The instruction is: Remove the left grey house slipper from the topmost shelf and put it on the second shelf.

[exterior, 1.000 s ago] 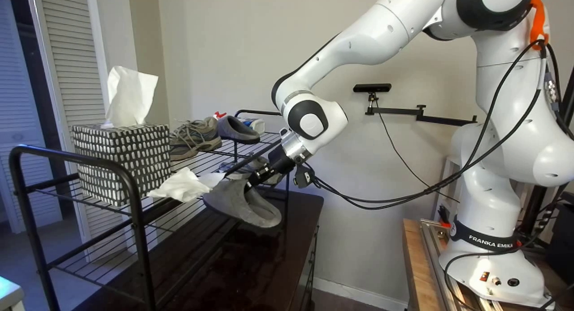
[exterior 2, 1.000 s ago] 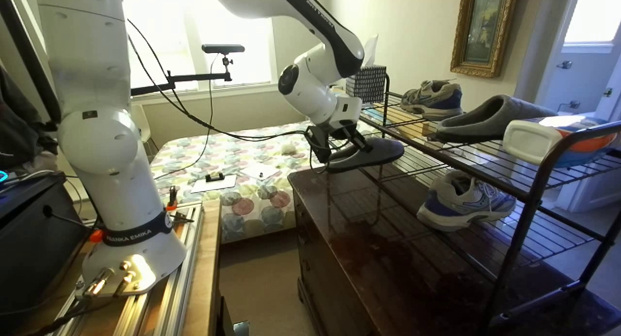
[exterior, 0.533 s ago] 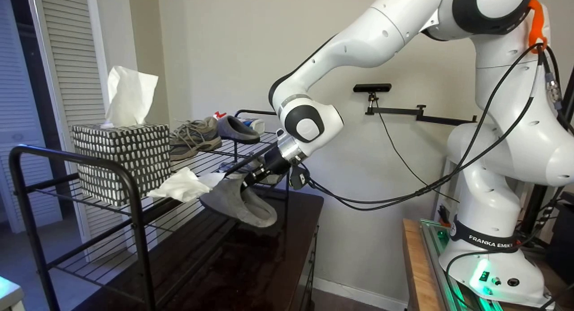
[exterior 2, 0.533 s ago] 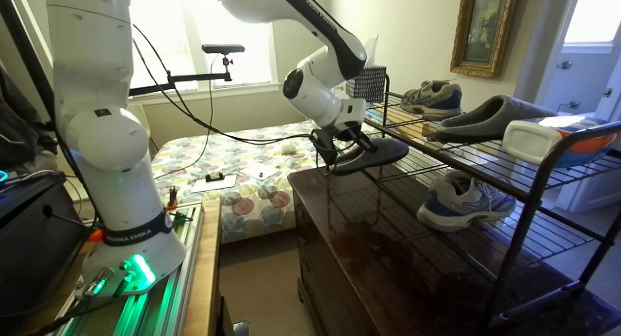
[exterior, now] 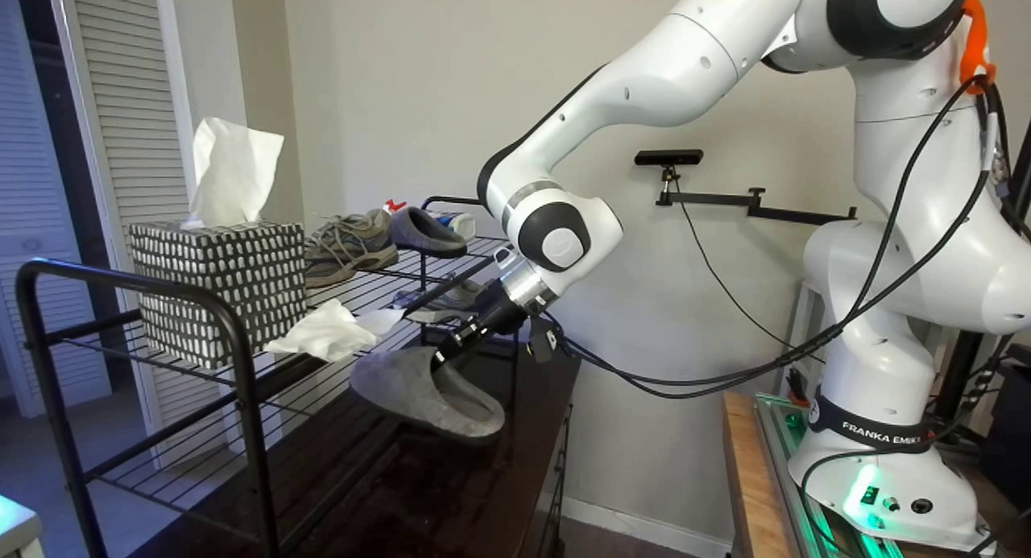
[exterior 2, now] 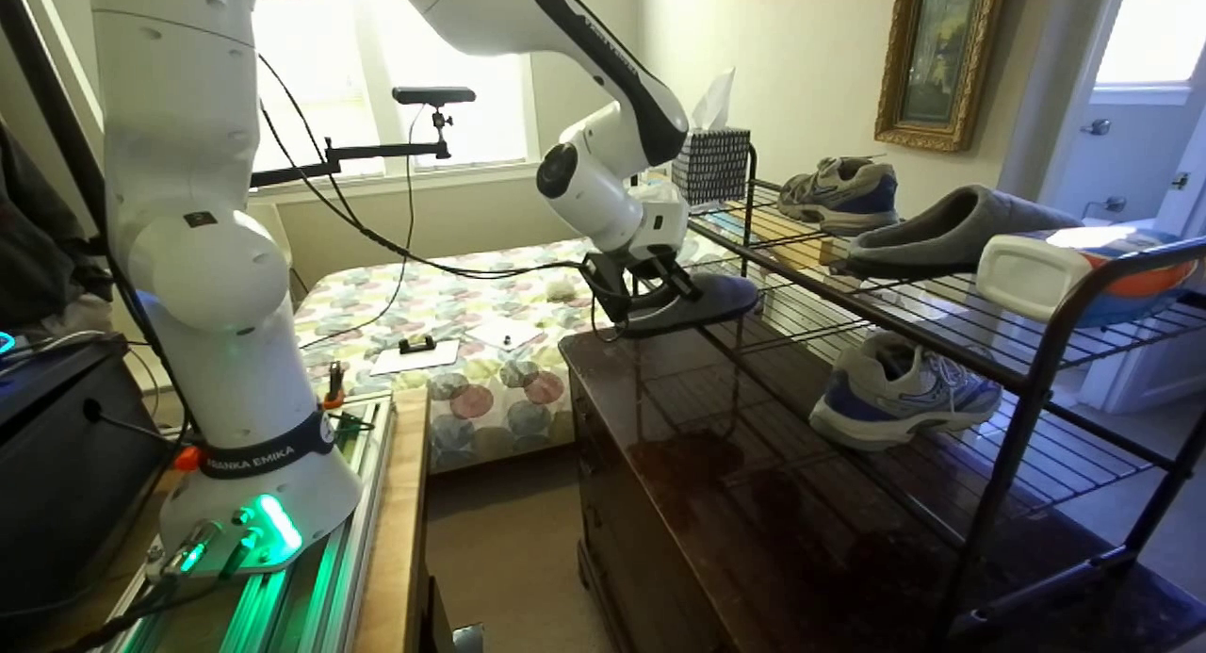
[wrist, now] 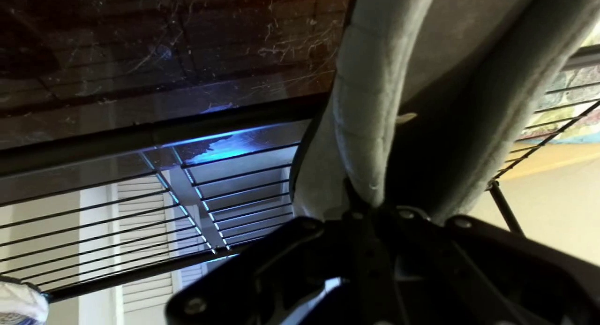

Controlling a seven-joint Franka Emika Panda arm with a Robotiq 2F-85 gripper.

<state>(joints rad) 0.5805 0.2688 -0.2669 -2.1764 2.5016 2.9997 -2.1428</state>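
Just off the front edge of the black rack, the left grey house slipper is seen in an exterior view, clamped in the pincer at the rim of its foot opening. The toe is turned toward the rack, the heel away. Near the toe and above it, a loose tissue is spread across the edge of the topmost shelf; lower down, the second shelf and the dark brown surface are shown, with the slipper held above the surface. In an exterior view, the slipper is seen under the line of the topmost shelf's front edge, its toe close to the opening between the two tiers; how far inside the toe reaches cannot be told. Beyond the toe, a bare stretch of the second shelf is shown, bounded by a sneaker set well apart from the pincer. Open air is seen behind the pincer, over the bed. In the wrist view, one side of the slipper's upper is pinched by the pincer, and the foot opening is spread to the right. A dark bar of the rack is partly hidden by the slipper; to which tier it belongs cannot be told
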